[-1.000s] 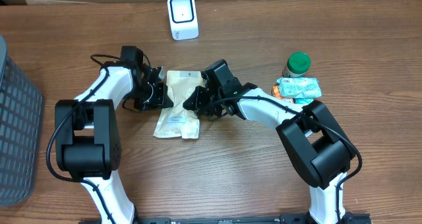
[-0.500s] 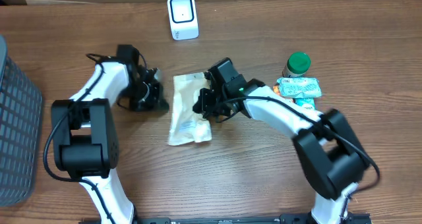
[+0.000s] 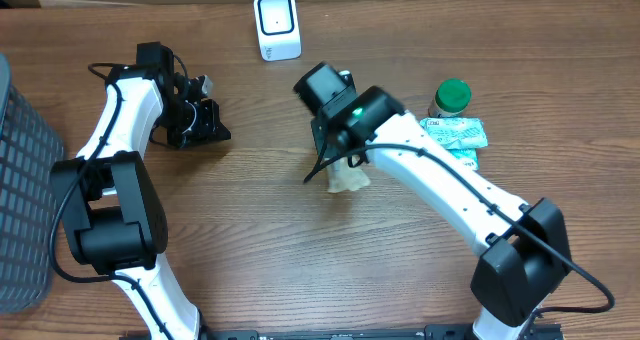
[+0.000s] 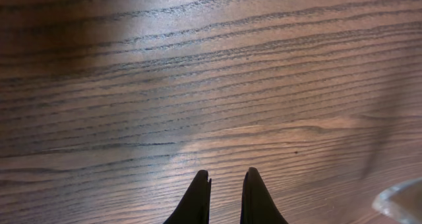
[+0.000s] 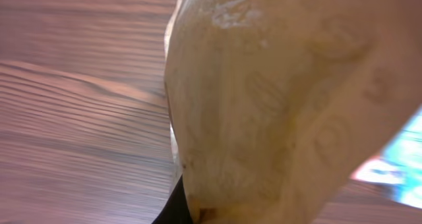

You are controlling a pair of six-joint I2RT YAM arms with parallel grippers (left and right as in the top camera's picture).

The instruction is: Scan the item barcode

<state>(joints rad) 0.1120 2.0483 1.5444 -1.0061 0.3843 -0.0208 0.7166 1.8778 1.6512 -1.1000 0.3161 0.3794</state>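
Pouch (image 3: 349,180) held over the desk (image 3: 250,270) by the right gripper (image 3: 335,148).
The beige pouch is clamped near the white scanner (image 3: 277,25); the left gripper (image 4: 224,192) is closed on nothing, well apart.

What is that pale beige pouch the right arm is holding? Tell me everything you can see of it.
The pale beige pouch looks like soft, slightly glossy plastic or paper, wrinkled, with faint tan printed shapes. The right gripper is shut on it. It hangs below the arm, seen nearly end-on from overhead, over the wooden table, left of the teal packets. Whether its lower edge touches the table is unclear. No barcode shows.
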